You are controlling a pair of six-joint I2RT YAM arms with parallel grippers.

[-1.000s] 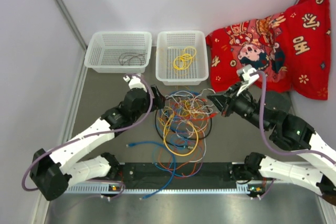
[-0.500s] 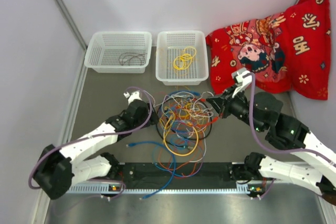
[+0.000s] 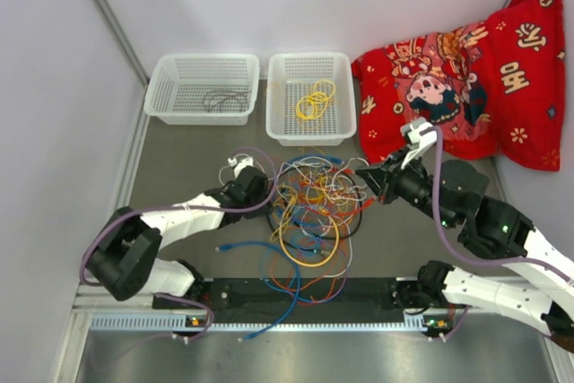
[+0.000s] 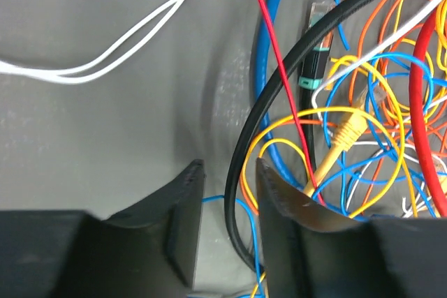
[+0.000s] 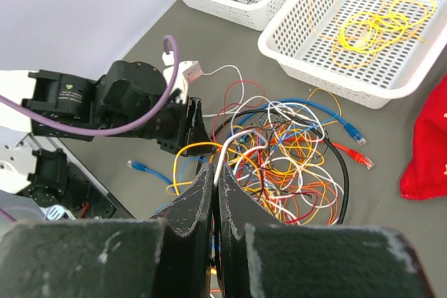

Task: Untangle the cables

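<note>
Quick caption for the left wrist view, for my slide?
Left gripper open at the edge of the cables, a black cable passing between its jaws.

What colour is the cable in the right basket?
The cable is yellow; clearest in the right wrist view.

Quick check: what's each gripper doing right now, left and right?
Left gripper: open, with a black cable running through the gap, not clamped.
Right gripper: shut, apparently pinching a white cable.
</note>
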